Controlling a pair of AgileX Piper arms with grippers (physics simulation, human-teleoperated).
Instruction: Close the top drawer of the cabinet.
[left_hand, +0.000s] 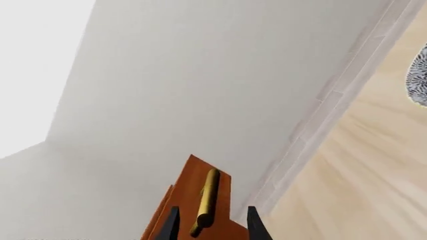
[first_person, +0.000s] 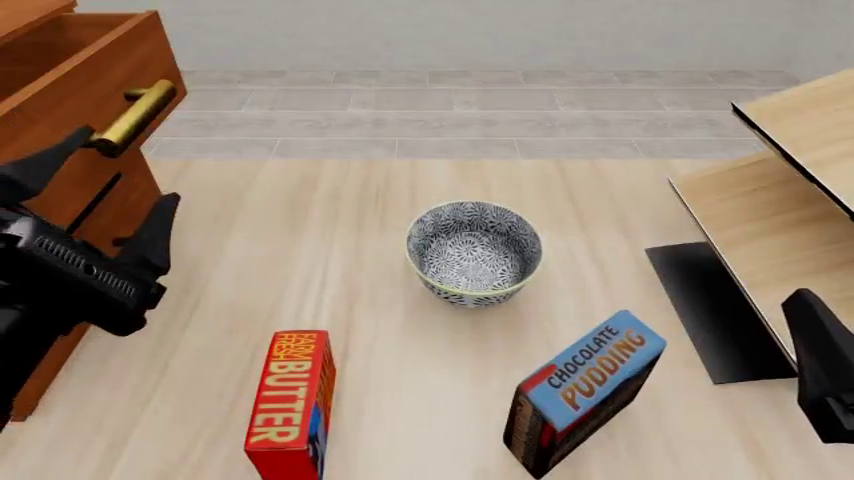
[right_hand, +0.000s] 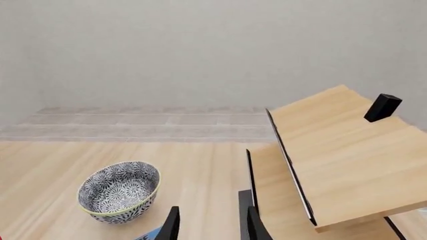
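Black fingers of the left claw (first_person: 100, 190) are standing spread apart at the front view's left edge, straddling the space just below the brass handle (first_person: 134, 112) of the top drawer (first_person: 80, 75); that drawer is jutting out from the cabinet (first_person: 60, 240); the right claw (right_hand: 210, 225) is sitting low at the right with its fingers parted, gripping nothing, near the wooden shelf on the desk (first_person: 334, 280).
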